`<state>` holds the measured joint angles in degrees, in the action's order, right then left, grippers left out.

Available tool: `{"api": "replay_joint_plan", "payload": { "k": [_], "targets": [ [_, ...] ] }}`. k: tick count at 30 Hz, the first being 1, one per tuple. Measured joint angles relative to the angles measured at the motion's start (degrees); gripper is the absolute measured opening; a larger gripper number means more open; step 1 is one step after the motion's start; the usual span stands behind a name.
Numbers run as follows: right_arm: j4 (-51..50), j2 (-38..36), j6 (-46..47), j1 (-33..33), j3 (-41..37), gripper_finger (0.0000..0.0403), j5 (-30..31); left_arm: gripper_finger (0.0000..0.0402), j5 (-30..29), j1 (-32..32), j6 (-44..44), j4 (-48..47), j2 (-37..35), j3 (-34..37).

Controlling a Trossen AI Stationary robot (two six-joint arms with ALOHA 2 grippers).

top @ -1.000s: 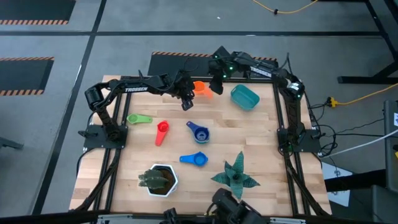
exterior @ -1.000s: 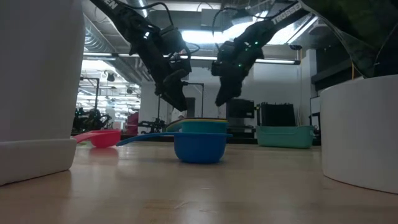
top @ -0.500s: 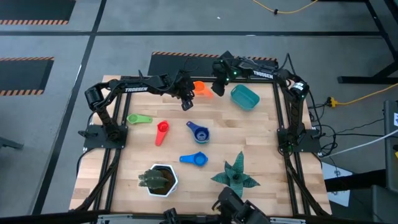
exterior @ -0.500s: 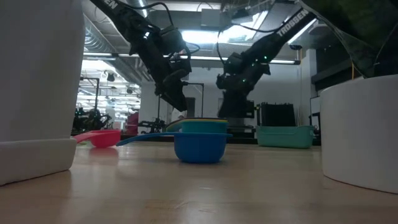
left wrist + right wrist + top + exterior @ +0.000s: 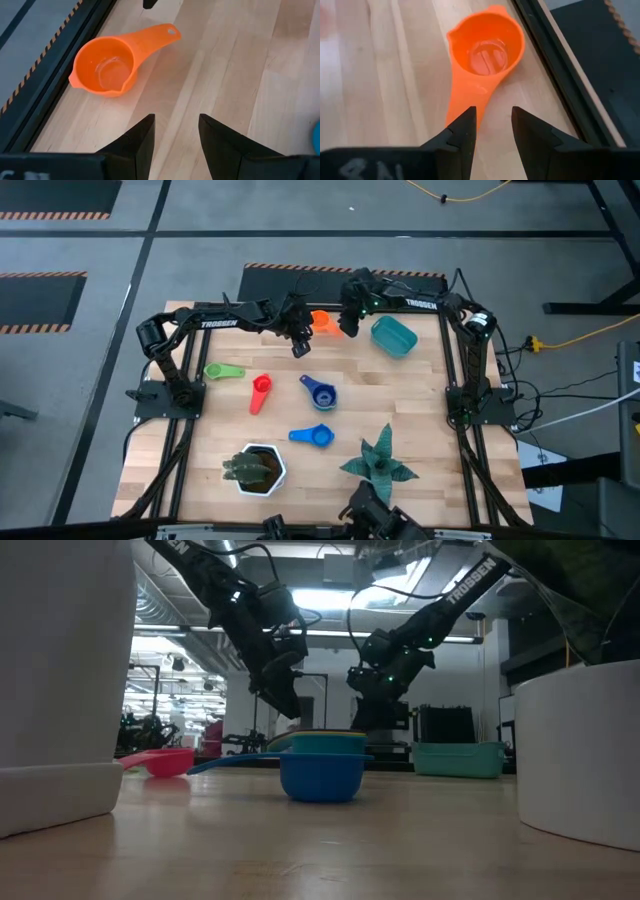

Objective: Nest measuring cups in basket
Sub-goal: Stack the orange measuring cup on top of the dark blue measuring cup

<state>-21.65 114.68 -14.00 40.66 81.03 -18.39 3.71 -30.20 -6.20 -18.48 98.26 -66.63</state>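
Observation:
The orange measuring cup (image 5: 322,320) lies upright on the table near the far edge, with its handle pointing right. My right gripper (image 5: 347,325) is open and above the handle's free end (image 5: 456,112), which lies beside one finger, not between the two. My left gripper (image 5: 300,345) is open and hangs above the table just left of and nearer than the orange cup (image 5: 105,65). The teal basket (image 5: 393,335) stands right of the orange cup. The green cup (image 5: 224,370), red cup (image 5: 260,392), dark blue cup (image 5: 319,392) and light blue cup (image 5: 313,436) lie mid-table.
A white hexagonal pot (image 5: 255,468) with a dark plant stands near the front left. A green star-shaped plant (image 5: 380,460) stands at the front right. The table's black frame rail (image 5: 555,75) runs close behind the orange cup. Bare wood lies between the cups and the basket.
My right gripper has come down a little above the orange cup's handle. My left gripper and all the cups have kept still.

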Motion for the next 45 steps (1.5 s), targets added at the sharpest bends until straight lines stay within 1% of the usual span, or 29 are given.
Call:
{"api": "replay_joint_plan", "payload": {
  "k": [13, 24, 30, 36, 45],
  "targets": [
    [1.7, 1.0, 1.7, 0.0, 0.0, 0.0129, -1.2, 0.0146, 0.0, 0.0, 0.0, 0.0, 0.0, 0.0],
    [2.5, 4.2, 1.8, 0.0, 0.0, 0.0129, -2.9, 0.0146, 0.0, 1.0, 0.0, 0.0, 0.0, 0.0],
    [2.5, 5.2, 1.8, 0.0, 0.0, 0.0129, -7.0, 0.0146, 0.0, 1.9, 0.0, 0.0, 0.0, 0.0],
    [2.6, 5.1, 2.4, 0.0, 0.0, 0.0129, -9.5, 0.0146, 0.0, 1.9, 0.0, 0.1, 0.0, 0.0],
    [2.6, 5.1, 6.5, 0.0, 0.0, 0.0129, -9.8, 0.0146, 0.0, 1.9, 0.0, 0.0, 0.0, 0.0]
  ]
}}
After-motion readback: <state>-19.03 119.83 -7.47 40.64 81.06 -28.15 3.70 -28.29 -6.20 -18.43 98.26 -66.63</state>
